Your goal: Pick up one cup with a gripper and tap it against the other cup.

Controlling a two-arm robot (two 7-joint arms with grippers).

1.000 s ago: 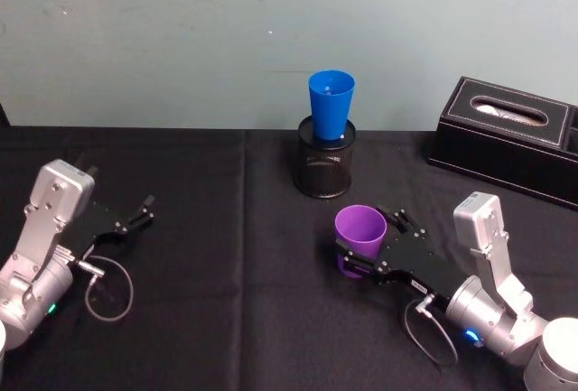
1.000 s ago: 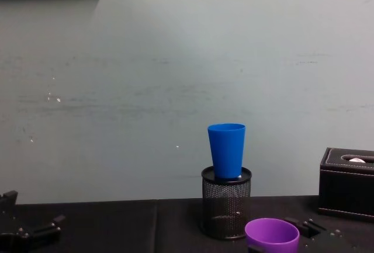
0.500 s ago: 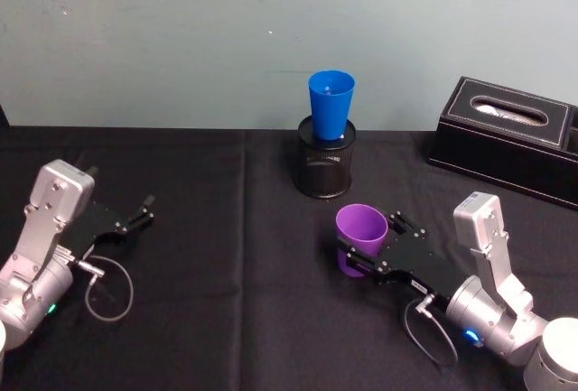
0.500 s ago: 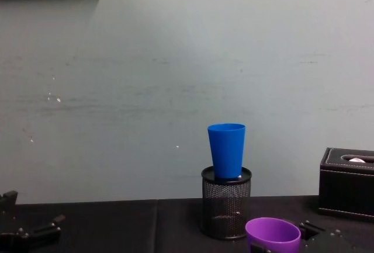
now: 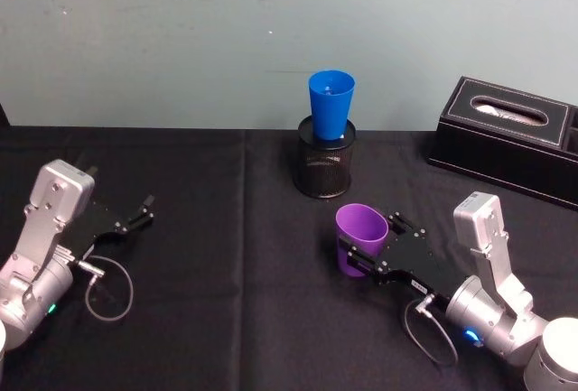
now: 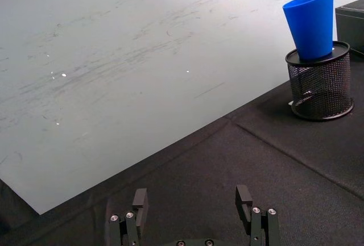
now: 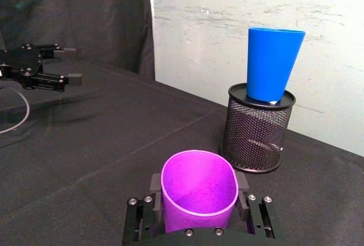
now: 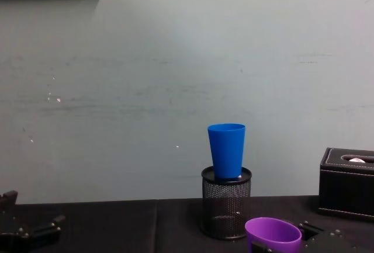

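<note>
Short of the blue cup, purple cup tight in the pinch of the right hand.

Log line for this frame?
right end effector: shut on purple cup, tilted | blue cup: upright on pen holder | left end effector: open, parked left | tap: not yet

Indoor test bench with office props: black cloth-covered table, mesh pen holder and leather tissue box against a bare, scuffed pale wall.
</note>
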